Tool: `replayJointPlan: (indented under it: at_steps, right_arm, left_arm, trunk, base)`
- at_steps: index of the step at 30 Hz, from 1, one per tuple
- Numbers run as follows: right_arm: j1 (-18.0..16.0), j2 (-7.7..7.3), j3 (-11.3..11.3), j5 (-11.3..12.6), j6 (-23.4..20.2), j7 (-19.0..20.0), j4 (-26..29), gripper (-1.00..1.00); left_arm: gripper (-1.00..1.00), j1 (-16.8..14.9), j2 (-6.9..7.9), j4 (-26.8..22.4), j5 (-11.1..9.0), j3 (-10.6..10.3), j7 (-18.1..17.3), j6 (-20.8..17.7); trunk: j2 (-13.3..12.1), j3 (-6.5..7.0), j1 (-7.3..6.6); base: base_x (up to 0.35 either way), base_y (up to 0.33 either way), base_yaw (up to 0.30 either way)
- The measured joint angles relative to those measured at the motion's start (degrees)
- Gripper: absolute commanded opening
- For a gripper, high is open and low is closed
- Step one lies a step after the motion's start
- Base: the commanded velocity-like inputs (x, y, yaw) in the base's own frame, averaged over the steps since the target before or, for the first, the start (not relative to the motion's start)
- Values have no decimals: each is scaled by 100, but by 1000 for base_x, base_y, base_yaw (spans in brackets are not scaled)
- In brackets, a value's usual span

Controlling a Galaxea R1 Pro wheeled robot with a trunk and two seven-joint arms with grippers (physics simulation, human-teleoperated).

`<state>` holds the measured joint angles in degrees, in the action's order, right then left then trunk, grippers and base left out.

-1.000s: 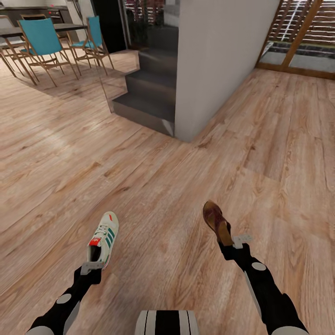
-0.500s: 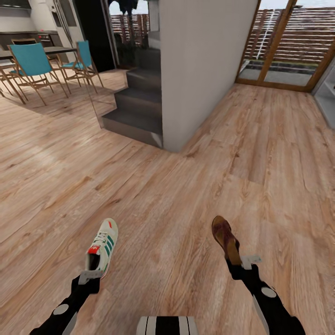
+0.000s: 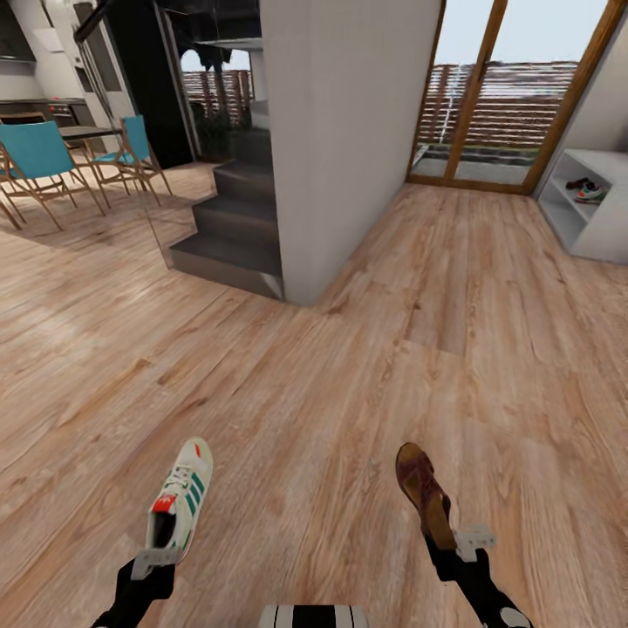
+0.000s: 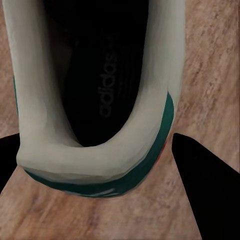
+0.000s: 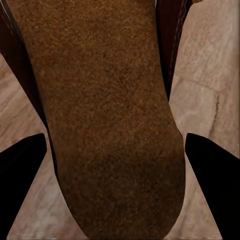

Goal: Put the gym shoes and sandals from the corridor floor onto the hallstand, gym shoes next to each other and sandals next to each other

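We carry a gym shoe [image 3: 180, 499] in our left hand [image 3: 151, 558], which is clamped on its heel at the near left of the head view; the toe points away from us, over the corridor floor [image 3: 305, 384]. In the left wrist view the shoe's white collar and green heel band [image 4: 100, 165] sit between the two dark fingers [image 4: 210, 195], with the dark insole behind.

Our right hand [image 3: 462, 541] grips the heel end of a brown sandal [image 3: 423, 493] at the near right, its toe also pointing away. The right wrist view shows the tan insole [image 5: 107, 125] running out from between the fingers [image 5: 217, 180], wood planks on either side.

Far ahead on the right stands the white hallstand [image 3: 586, 214], and on one of its open shelves we see a second gym shoe [image 3: 593, 194] with a dark shape just beside it that is too small to identify. A white wall block [image 3: 349, 131] rises in the middle, grey stairs [image 3: 228, 235] to its left, and teal chairs [image 3: 39, 157] at the far left. Wood-framed glass doors [image 3: 497, 96] close the far end.
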<state>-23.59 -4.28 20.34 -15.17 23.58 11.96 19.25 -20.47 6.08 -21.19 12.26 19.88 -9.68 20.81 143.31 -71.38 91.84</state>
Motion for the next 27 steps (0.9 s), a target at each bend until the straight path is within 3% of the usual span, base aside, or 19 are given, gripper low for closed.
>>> replayJointPlan:
  at_steps: [4, 7, 13, 27]
  right_arm:
    - [69, -113, 22, 5, 335, -10, -401, -100]
    - [99, -138, 0, -8, 595, -9, -647, -100]
    - [105, -136, 2, 1, 759, -20, -1020, -100]
    - [104, -128, 7, 8, 764, -22, -1109, -100]
  left_arm:
    - [-100, 337, -3, 40, -10, 359, -1, 327]
    - [-100, 505, -6, 19, -4, 410, -2, 372]
    - [-100, 581, -49, 39, 9, 409, -11, 387]
    - [-100, 591, -51, 44, 12, 415, -15, 390]
  trunk:
    - [-5, 119, -10]
    - [-47, 207, -37]
    - [-288, 364, -169]
    - [-849, 730, -476]
  base:
    - [0, 0, -175]
    - [0, 0, -170]
    - [0, 0, -165]
    - [0, 0, -165]
